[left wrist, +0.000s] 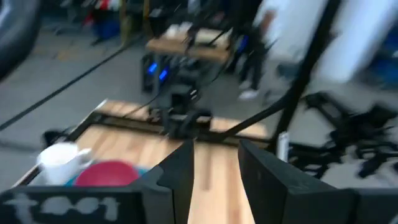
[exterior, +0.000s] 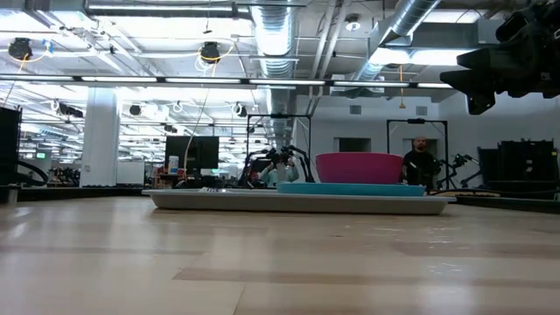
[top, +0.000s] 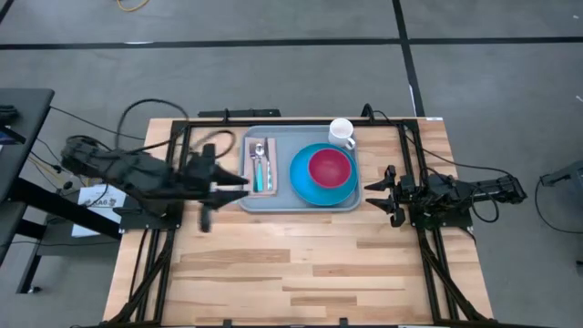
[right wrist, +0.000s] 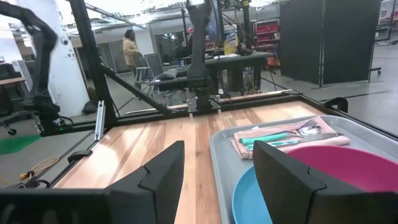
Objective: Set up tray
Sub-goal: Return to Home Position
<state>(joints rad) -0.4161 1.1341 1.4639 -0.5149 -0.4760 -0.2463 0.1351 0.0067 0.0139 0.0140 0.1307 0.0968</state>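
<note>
Your tray [top: 273, 204] lies flat on the wooden table [top: 301, 273] between the two arms. At the tray's left end is a pink napkin [top: 248, 155] with the cutlery [top: 261, 169] on it, beside that a blue plate [top: 314, 189] holding a pink bowl [top: 330, 167], and at the tray's far edge a white mug [top: 342, 133]. Your left gripper [left wrist: 216, 148] hovers just off the tray's left edge with its fingers apart and nothing between them, and your right gripper [right wrist: 219, 148] sits near the tray's right edge, fingers likewise spread and empty.
</note>
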